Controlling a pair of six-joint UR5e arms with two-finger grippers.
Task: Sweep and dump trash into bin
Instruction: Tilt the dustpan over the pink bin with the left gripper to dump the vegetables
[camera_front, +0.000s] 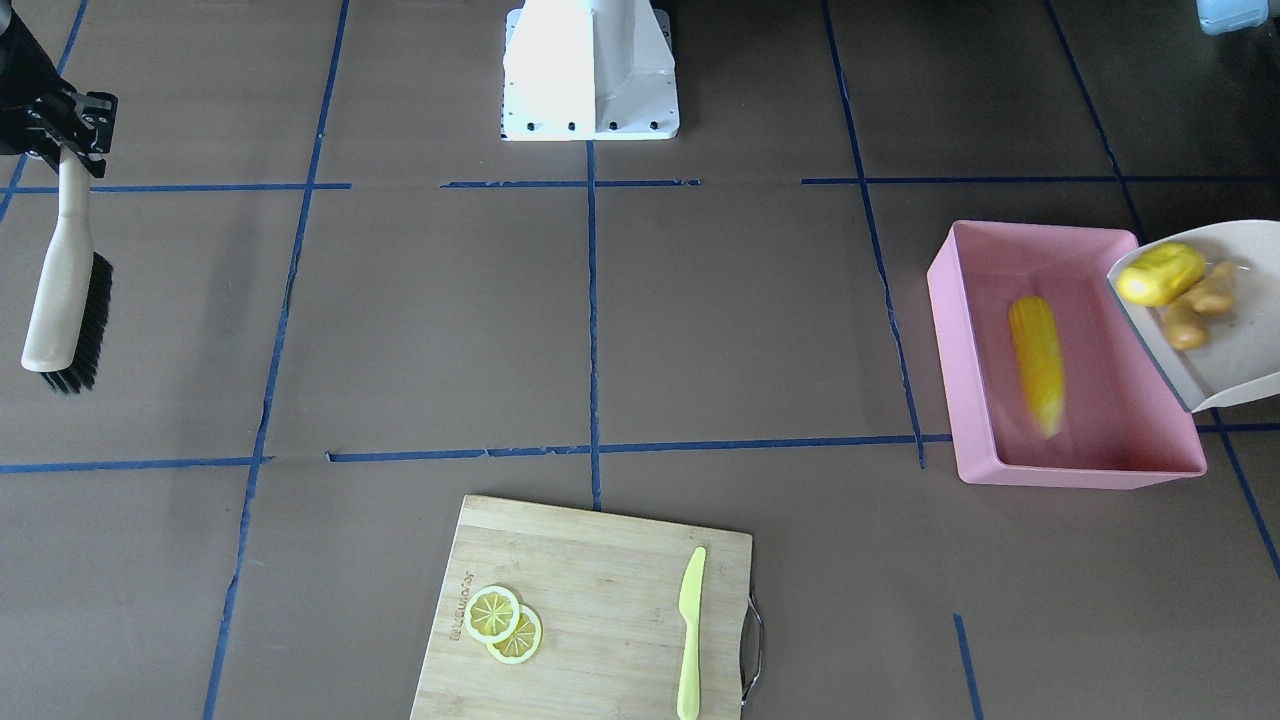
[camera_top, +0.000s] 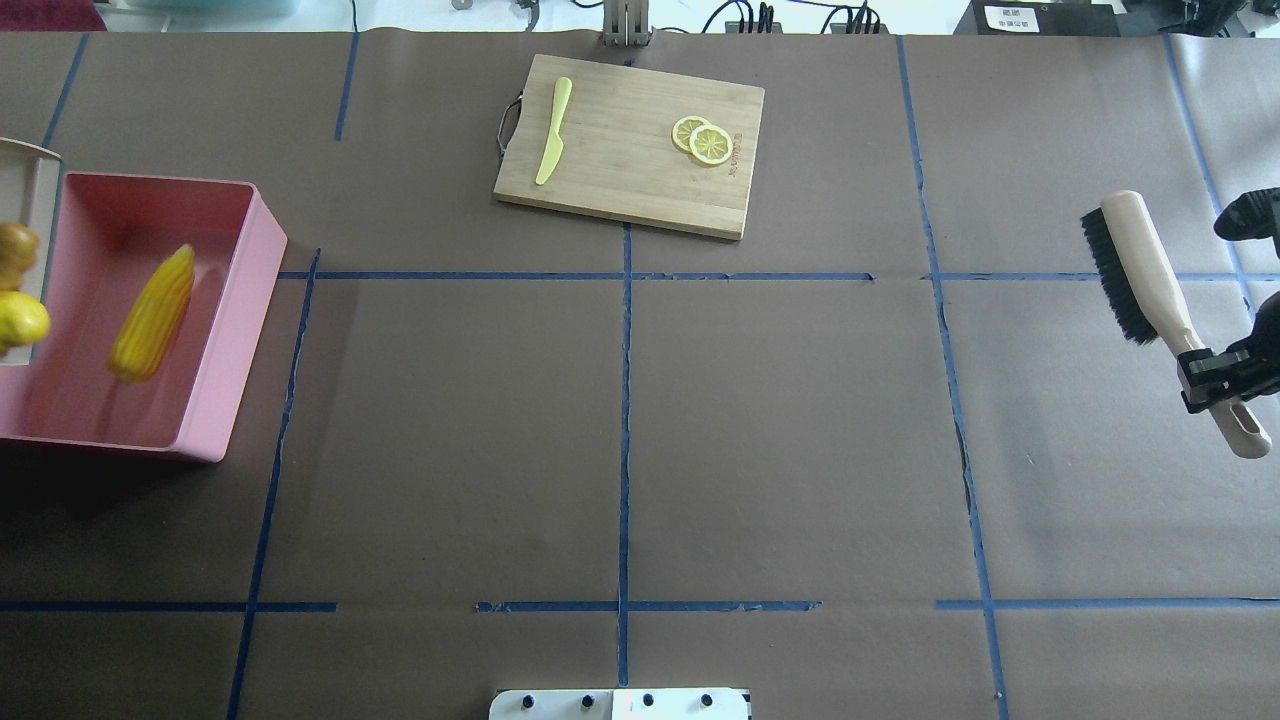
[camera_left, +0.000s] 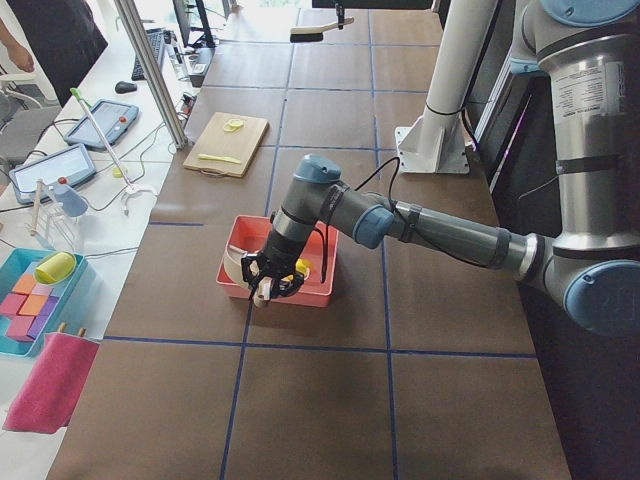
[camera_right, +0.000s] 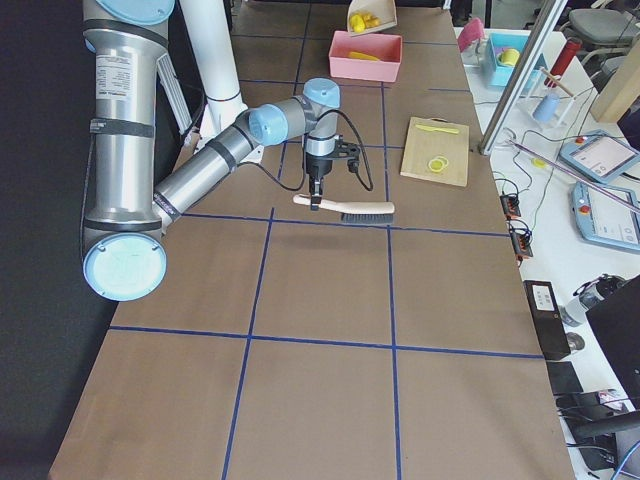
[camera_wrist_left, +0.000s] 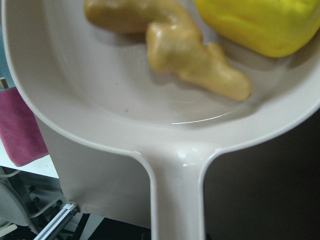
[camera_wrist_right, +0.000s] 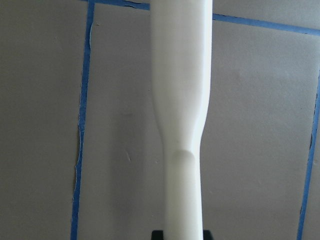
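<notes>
Brown-papered table, blue tape grid: at frame right the cream dustpan (camera_front: 1250, 365) tips over the pink bin (camera_front: 1080, 470). The corn cob (camera_front: 1037, 365) is already inside, while the yellow lump (camera_front: 1160, 274) and ginger root (camera_front: 1198, 305) are not yet out. The left gripper (camera_left: 266, 287) holds the dustpan by its handle; the right gripper (camera_front: 72, 145), upper left, clamps the hand brush (camera_front: 62, 290).

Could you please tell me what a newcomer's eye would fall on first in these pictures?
The pink bin at the table's end on the robot's left stands out: a blurred corn cob is inside it, and a tilted cream dustpan at its outer rim holds a yellow lump and a ginger root. At the opposite end, the right pincer grips a black-bristled brush by its handle.
</notes>
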